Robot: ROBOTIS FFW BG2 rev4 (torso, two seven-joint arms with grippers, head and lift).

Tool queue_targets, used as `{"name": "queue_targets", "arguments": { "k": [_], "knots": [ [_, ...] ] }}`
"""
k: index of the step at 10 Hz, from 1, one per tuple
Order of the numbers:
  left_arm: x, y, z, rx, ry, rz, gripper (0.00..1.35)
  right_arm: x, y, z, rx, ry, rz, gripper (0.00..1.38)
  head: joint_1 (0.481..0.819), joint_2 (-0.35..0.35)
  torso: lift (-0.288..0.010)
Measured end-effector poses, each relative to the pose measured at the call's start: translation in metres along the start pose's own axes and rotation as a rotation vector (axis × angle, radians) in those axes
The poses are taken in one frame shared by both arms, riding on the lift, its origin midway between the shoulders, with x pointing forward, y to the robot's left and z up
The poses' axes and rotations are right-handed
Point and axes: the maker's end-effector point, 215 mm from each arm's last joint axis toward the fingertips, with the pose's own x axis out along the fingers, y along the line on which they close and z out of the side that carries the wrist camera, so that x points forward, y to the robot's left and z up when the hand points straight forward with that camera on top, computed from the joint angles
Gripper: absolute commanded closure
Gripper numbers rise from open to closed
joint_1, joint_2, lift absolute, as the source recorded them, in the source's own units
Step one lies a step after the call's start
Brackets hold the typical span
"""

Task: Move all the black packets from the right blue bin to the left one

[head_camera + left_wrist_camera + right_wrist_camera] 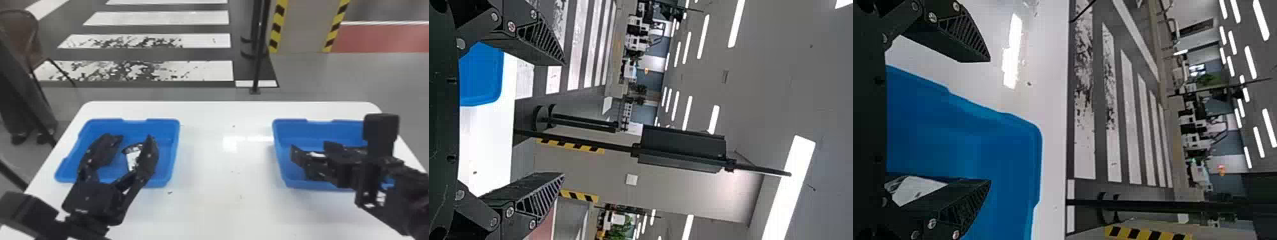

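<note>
Lying in the left blue bin (170, 135), a black packet (131, 159) with a white label shows between the left gripper's (134, 138) spread fingers, which hang over that bin, empty. Well to the right of the left blue bin sits the right blue bin (285, 131), holding another packet (915, 190) (mostly hidden, its pale label peeking past a finger). Above it, the right gripper (309, 148) stands open. Both bins rest on a white table (223, 204).
</note>
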Motion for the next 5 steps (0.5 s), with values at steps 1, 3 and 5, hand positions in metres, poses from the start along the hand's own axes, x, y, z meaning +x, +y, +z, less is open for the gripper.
{"name": "queue_targets", "arguments": {
  "k": [1,3,5],
  "knots": [
    [-0.001,0.001,-0.001,0.004,0.005,0.001,0.27,-0.001,-0.014,-0.016,-0.001,0.079,-0.043,0.17,0.695,-0.013,-0.140],
    [-0.001,0.000,0.000,0.008,0.005,0.001,0.27,-0.002,-0.039,-0.034,0.006,0.183,-0.111,0.17,0.695,-0.038,-0.140],
    [-0.001,-0.001,0.002,0.009,-0.003,-0.003,0.27,-0.004,-0.057,-0.043,0.017,0.248,-0.162,0.17,0.695,-0.067,-0.140]
  ]
}}
